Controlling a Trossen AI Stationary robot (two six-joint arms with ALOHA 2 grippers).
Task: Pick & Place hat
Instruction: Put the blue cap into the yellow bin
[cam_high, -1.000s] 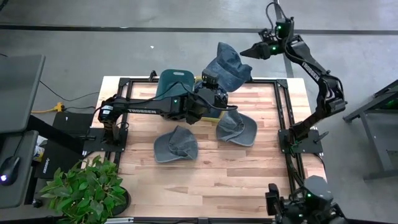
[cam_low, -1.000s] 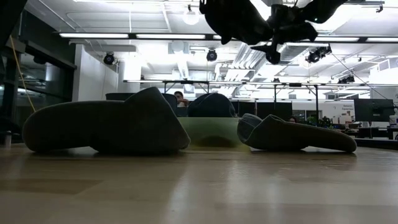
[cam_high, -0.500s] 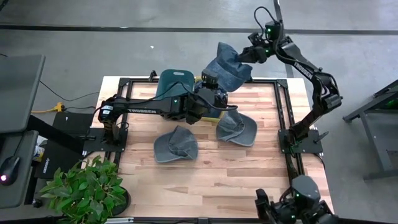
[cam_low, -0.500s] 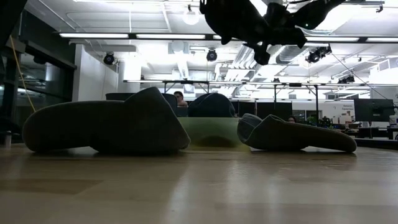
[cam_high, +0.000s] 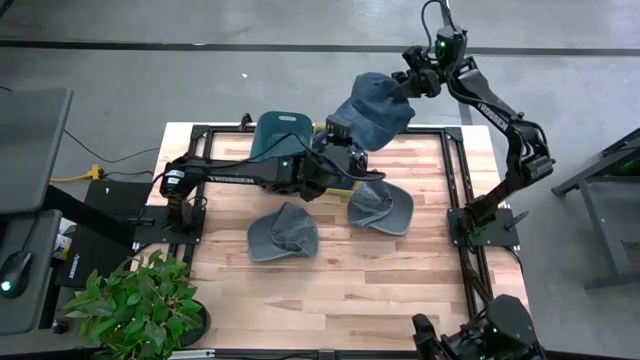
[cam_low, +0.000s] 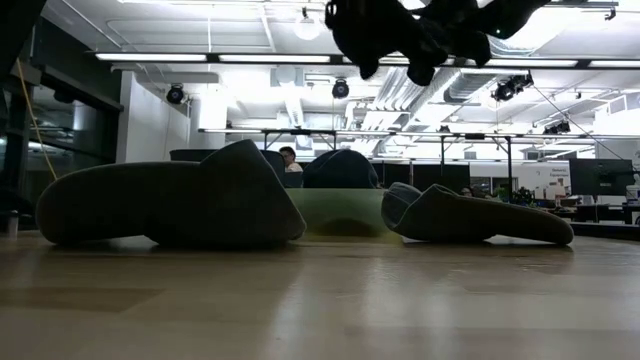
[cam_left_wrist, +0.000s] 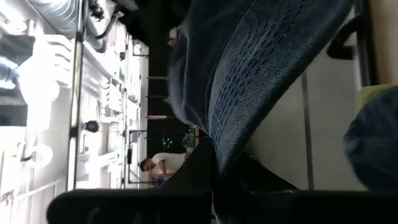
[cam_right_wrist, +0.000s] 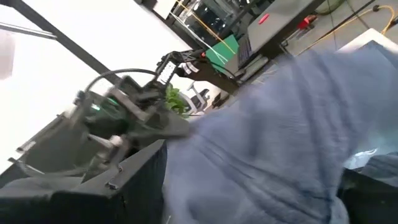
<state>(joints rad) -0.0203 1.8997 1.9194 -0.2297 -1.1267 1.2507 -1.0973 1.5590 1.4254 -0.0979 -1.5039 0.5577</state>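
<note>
Nearest the camera side of the wooden table a grey hat lies flat on the boards. Just past it, a little to the right, lies a second grey hat. Both rest on the wood and nothing grips them.

Farther back, the left gripper reaches across the middle of the table and holds a blue hat up in the air, above the far edge. In the left wrist view its dark fingers pinch the cloth of this blue hat at the edge, closed tight on it.

Farthest away, the right gripper is high up at the other side of the same hat, touching it or very nearly. Its own camera is partly filled with blue cloth. Its fingers are partly open.

It looks like the hat is being passed from one arm to the other. To do this well, the right gripper should get a good bite of cloth, not just a tiny fold, and close fully first. Only then should the left fingers let go. If both let go, the soft hat will drop. If both pull, it may stretch or slip out.

A dark teal thing sits at the back edge of the table, near the left arm.
</note>
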